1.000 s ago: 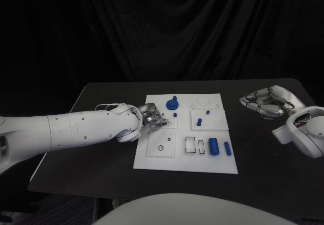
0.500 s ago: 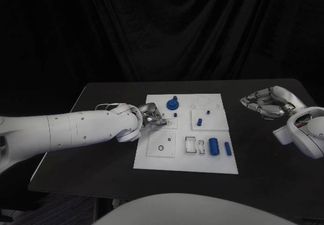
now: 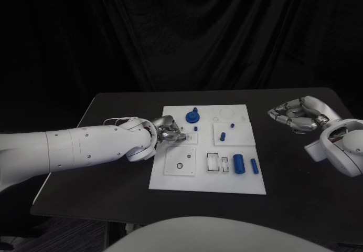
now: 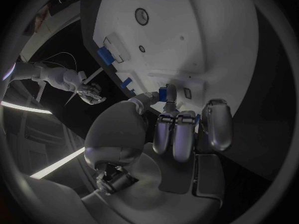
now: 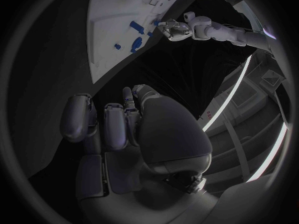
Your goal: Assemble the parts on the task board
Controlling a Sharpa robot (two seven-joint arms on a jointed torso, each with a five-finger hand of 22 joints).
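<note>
A small blue part (image 4: 163, 92) is pinched by the left hand (image 3: 170, 133) over the task board (image 3: 249, 186), so a careful insertion is judged next, while the right hand (image 3: 297, 114) is kept curled, holding nothing.

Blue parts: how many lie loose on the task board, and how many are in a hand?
Loose blue parts on the task board: 7
Held blue part, pinched by the left hand: 1
Total: 8
</note>
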